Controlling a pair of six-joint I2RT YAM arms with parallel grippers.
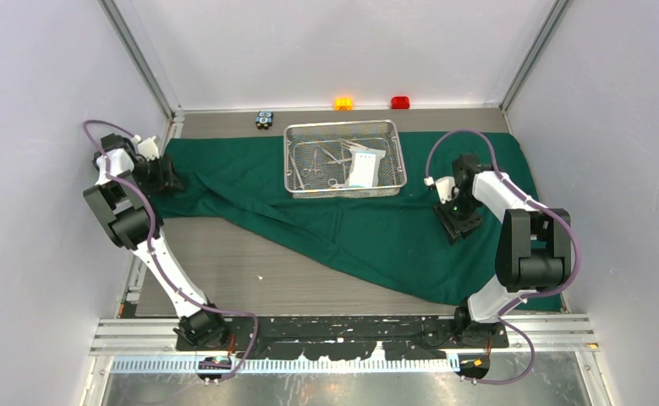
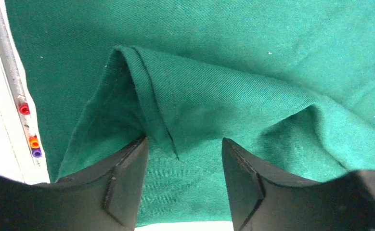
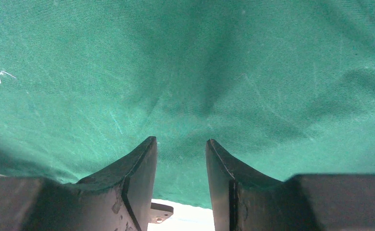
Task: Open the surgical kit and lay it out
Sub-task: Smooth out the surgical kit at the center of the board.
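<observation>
The left gripper (image 2: 184, 144), jaws parted and holding nothing, hung directly over a doubled-back corner (image 2: 149, 91) of the dark green cloth wrap (image 1: 376, 241) at the far left of the grey table (image 1: 224, 275). The flap's stitched hem ran lengthwise between the two black fingers (image 2: 127, 168). From there the fold's long crease ran diagonally toward the near right. The right gripper (image 1: 458, 222), its jaws likewise apart and empty, hovered low over flat cloth well to the right. Between the arms, on the far part of the wrap, sat the rectangular silver wire-mesh tray (image 1: 293, 169), holding slim steel instruments (image 1: 315, 162) and a flat white-blue packet (image 1: 362, 169). The flap looked to be the left arm's to pull.
</observation>
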